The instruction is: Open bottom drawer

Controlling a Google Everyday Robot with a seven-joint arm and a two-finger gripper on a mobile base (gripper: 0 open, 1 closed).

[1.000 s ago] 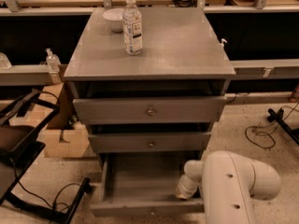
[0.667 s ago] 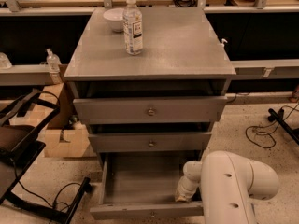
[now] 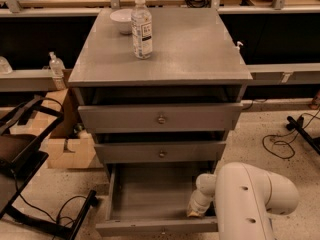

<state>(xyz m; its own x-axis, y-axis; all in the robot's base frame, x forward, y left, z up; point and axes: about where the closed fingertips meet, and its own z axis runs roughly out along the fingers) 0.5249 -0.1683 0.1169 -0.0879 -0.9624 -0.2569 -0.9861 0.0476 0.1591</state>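
The bottom drawer (image 3: 150, 227) of the grey cabinet stands pulled out towards me. Its bare inside (image 3: 150, 194) shows, and its slim front runs along the lower edge of the camera view. Its knob is not clearly visible. My white arm (image 3: 250, 199) comes in from the lower right. My gripper (image 3: 194, 213) reaches down at the right end of the open drawer, just behind the drawer front. Its tips show just above the drawer front.
The top drawer (image 3: 160, 118) and middle drawer (image 3: 160, 153) sit slightly ajar. A water bottle (image 3: 142, 26) and a white bowl (image 3: 121, 20) stand on the cabinet top (image 3: 190, 49). A black chair frame (image 3: 20, 154) and a cardboard box (image 3: 70, 154) are at the left. Cables (image 3: 280, 144) lie on the floor at the right.
The bottom drawer has come a little further out towards me, and my arm has drawn back with it.
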